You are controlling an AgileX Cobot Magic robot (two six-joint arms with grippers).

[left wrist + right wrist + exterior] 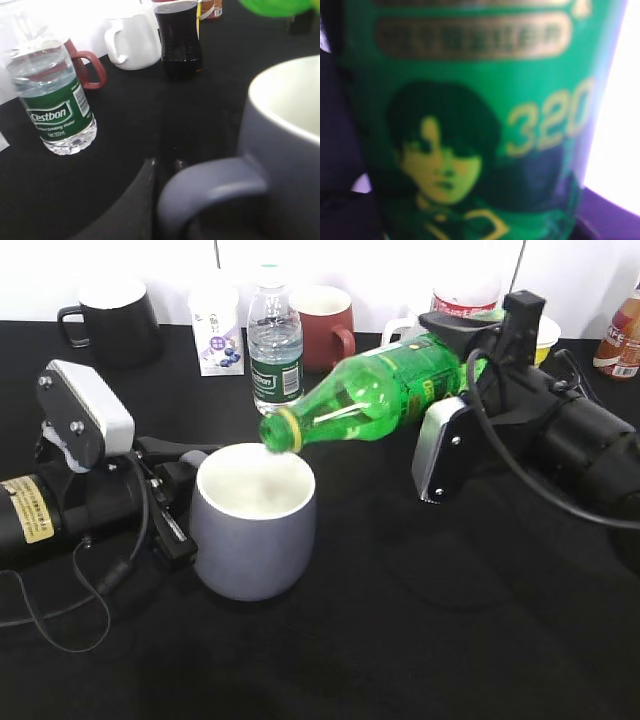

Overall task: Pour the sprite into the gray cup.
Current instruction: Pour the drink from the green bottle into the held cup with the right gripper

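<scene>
The green sprite bottle [375, 395] is tipped on its side, its yellow-ringed mouth just above the far rim of the gray cup [252, 530]. My right gripper [470, 365] is shut on the bottle's labelled body; the label [470, 125] fills the right wrist view. The gray cup is held above the black table, white inside. My left gripper [175, 495] is at the cup's left side, shut on its loop handle [210, 187]. The cup wall [285, 160] fills the right of the left wrist view, and a green blur of the bottle [275, 6] shows at the top.
Along the back stand a black mug [110, 320], a small white carton [215, 330], a clear water bottle [274, 345], a dark red mug [322, 325], a white mug [134, 40], a dark cola bottle [178, 35] and an orange-labelled bottle [620, 335].
</scene>
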